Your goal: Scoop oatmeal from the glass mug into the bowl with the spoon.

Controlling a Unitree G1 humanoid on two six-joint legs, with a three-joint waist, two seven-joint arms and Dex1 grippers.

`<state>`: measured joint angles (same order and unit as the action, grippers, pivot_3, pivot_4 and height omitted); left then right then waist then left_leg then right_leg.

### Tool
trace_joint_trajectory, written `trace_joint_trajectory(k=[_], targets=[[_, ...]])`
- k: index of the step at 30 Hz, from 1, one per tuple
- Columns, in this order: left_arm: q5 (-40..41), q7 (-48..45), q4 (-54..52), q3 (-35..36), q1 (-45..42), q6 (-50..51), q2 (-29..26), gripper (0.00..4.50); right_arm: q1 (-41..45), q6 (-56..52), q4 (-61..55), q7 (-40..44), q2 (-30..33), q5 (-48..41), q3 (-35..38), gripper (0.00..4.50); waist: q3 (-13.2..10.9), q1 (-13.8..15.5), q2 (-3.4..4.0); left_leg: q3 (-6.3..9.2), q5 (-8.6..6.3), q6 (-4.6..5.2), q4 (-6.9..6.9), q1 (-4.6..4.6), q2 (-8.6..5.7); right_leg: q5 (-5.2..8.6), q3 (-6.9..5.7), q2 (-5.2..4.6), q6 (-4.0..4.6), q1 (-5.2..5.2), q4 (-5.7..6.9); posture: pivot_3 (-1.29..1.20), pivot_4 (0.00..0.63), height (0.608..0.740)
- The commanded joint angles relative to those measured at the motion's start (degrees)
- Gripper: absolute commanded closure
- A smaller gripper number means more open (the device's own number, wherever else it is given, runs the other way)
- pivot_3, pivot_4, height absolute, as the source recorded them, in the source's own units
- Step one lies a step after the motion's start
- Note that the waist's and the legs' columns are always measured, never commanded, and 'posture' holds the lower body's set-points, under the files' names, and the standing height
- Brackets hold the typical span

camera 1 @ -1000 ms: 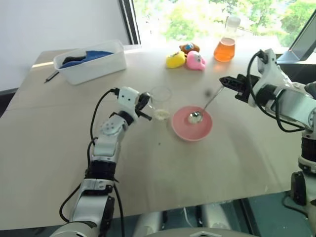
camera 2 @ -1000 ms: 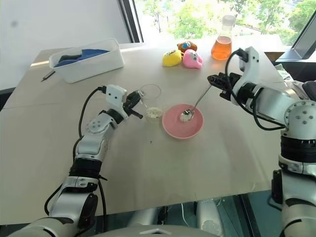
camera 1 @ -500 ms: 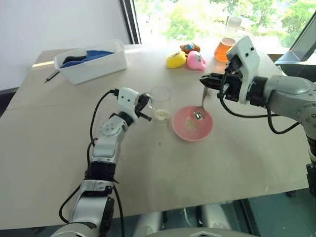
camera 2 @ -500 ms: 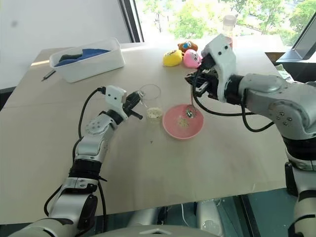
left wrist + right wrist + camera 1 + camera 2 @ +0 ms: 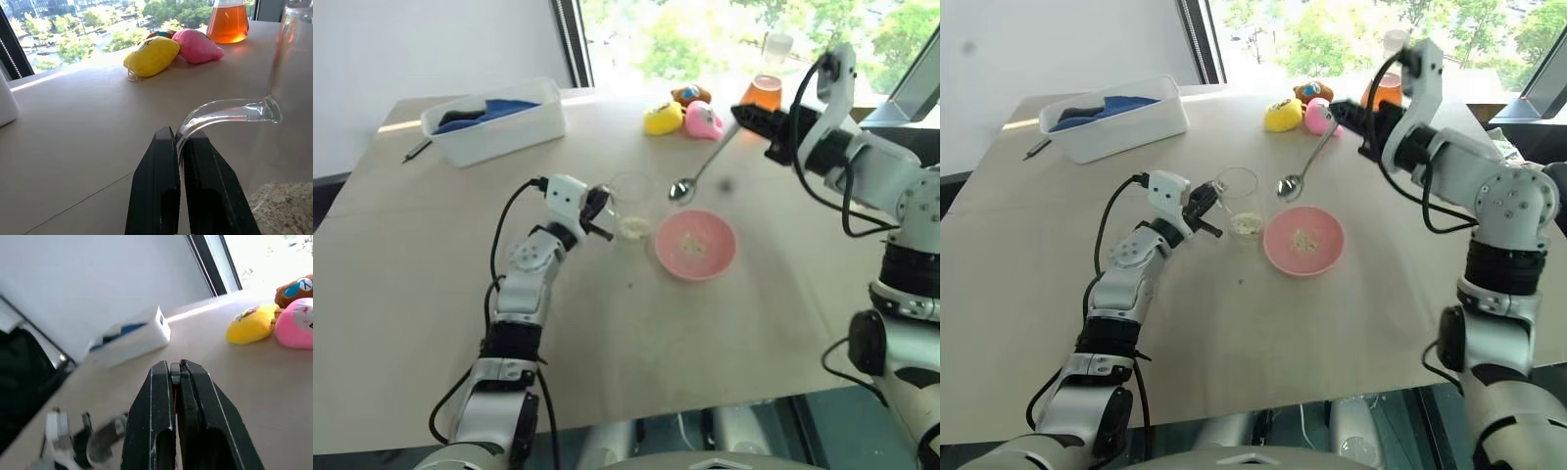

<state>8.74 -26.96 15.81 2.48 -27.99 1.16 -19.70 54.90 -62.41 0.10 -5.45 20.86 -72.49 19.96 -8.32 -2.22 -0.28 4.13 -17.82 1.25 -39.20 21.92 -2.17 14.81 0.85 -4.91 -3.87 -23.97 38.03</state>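
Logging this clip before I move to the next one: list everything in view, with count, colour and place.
glass mug: one, clear, mid-table, handle pinched by the left claw
oatmeal: pale flakes, a small heap in the bowl, more in the mug's bottom
bowl: one, pink, right of the mug
spoon: one, silver, held in the air behind the bowl
plush toys: three, yellow, pink, orange-brown, far side
flask: one, orange liquid, far right
tub: one, white, blue cloth inside, far left
pen: one, dark, beside the tub
table: one, beige
left claw: black, shut
right claw: black, shut on the spoon handle

clear glass mug (image 5: 1238, 192), shiny metal spoon (image 5: 1299, 171), matt pale table (image 5: 1351, 313)
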Motion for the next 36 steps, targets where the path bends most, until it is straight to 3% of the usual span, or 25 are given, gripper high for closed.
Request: trace_joint_trajectory(k=[1,4,8,15,19,22,26,32,36], targets=[[-1.17,0.80,-0.35,0.44,1.11,0.90,-0.93,4.48,3.77,0.83,-0.13,-5.41,-2.66,-7.89,3.08,4.50,0.01,-0.05,0.00,0.00,0.00,0.00,0.00,0.00,0.00,0.00,0.00,0.00,0.00,0.00,0.00,0.00,0.150,0.740],[-1.18,1.00,-0.42,0.51,1.12,1.02,-1.02,4.48,5.04,1.29,-0.12,-7.70,-4.81,-10.51,2.21,4.50,0.01,-0.09,0.00,0.00,0.00,0.01,-0.03,0.00,-0.03,0.00,0.00,-0.01,0.00,0.04,0.00,0.00,0.150,0.740],[-1.08,1.23,-1.30,0.43,1.53,1.37,-0.94,4.48,3.68,0.29,-1.17,-6.90,-5.91,-7.57,-2.16,4.50,0.01,-0.18,0.01,0.00,0.00,0.01,-0.04,-0.02,-0.04,0.00,0.00,0.00,0.00,0.05,0.02,0.00,0.150,0.740],[-0.45,1.81,-4.85,0.47,3.46,3.10,-0.46,4.48,2.73,5.44,-0.29,1.39,-6.30,8.60,-12.46,4.50,0.02,-0.25,0.03,-0.01,0.00,0.01,-0.04,-0.03,-0.06,0.00,0.01,0.02,0.00,0.05,0.04,0.00,0.150,0.740],[-0.36,2.37,-5.77,0.58,4.12,3.73,-0.27,4.48,3.21,6.28,-0.74,5.84,-7.16,13.05,-15.39,4.50,0.02,-0.25,0.03,0.01,0.00,0.01,-0.04,-0.04,-0.08,0.00,0.00,0.02,0.00,0.05,0.02,0.00,0.150,0.740],[-0.28,2.94,-6.32,0.58,4.55,4.08,-0.20,4.50,3.17,6.42,-1.20,7.98,-7.99,14.91,-15.98,3.39,0.03,-0.23,0.03,0.03,0.00,0.01,-0.04,-0.04,-0.08,0.00,-0.01,0.02,0.00,0.05,0.02,0.00,0.150,0.740],[-0.16,3.28,-7.27,0.60,5.35,4.49,-0.05,4.50,5.01,7.68,1.20,6.72,-9.78,14.38,-11.20,1.54,0.02,-0.25,0.03,0.04,0.00,0.00,-0.03,-0.04,-0.08,0.00,-0.01,0.02,0.00,0.05,0.02,0.00,0.150,0.740],[0.87,3.04,-8.55,0.91,6.49,5.19,0.13,4.50,7.60,10.18,4.83,7.08,-8.52,16.40,-5.61,1.54,0.03,-0.18,0.03,0.08,0.00,0.00,-0.02,-0.03,-0.09,0.00,-0.04,0.01,0.00,0.06,-0.01,0.00,0.150,0.740],[1.25,3.31,-8.87,1.15,6.48,5.19,0.39,3.02,7.17,10.25,5.09,7.04,-8.03,17.86,-4.69,1.50,0.01,-0.29,0.05,0.06,0.00,0.00,-0.01,-0.01,-0.10,0.00,-0.01,0.01,0.00,0.03,0.00,0.00,0.150,0.740]])
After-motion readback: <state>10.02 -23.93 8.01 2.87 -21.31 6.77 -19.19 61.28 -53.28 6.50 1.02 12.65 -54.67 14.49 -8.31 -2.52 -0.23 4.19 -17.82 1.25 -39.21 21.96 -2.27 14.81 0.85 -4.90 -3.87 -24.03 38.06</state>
